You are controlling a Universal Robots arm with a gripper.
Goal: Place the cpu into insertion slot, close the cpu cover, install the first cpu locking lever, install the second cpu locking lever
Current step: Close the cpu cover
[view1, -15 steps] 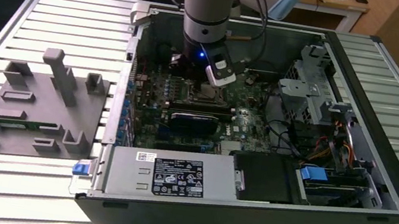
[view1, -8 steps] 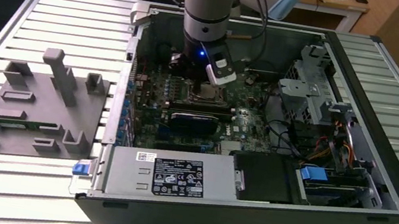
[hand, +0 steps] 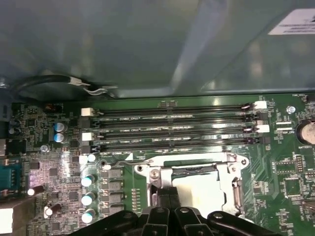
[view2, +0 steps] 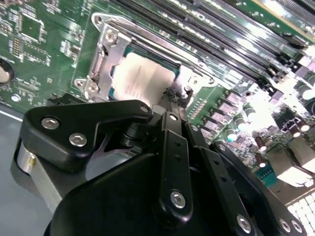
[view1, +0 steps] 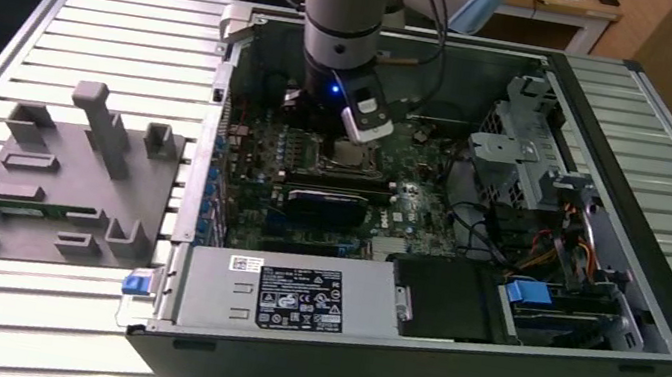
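Observation:
The cpu [view2: 142,78] lies flat in the insertion slot [hand: 194,172], its pale top showing through the cut-out of the silvery cpu cover [view2: 106,54]. The cover is folded down over the chip. My gripper [view2: 173,96] is shut, its black fingers pressed together with nothing visible between them. The tips sit at the edge of the cover, beside one corner of the cpu [hand: 204,194]. In the first wrist view my gripper [hand: 165,192] stands at the cover's [hand: 232,182] opposite side. In the exterior view my gripper [view1: 343,141] hangs just over the slot [view1: 349,158].
Several long black memory slots [hand: 172,129] run alongside the socket. A dark rounded component [view1: 331,201] lies on the green motherboard [view1: 302,229]. The case wall [view1: 223,90], drive cage [view1: 525,148] and power supply [view1: 286,294] surround the board. A grey fixture [view1: 62,175] sits outside the case.

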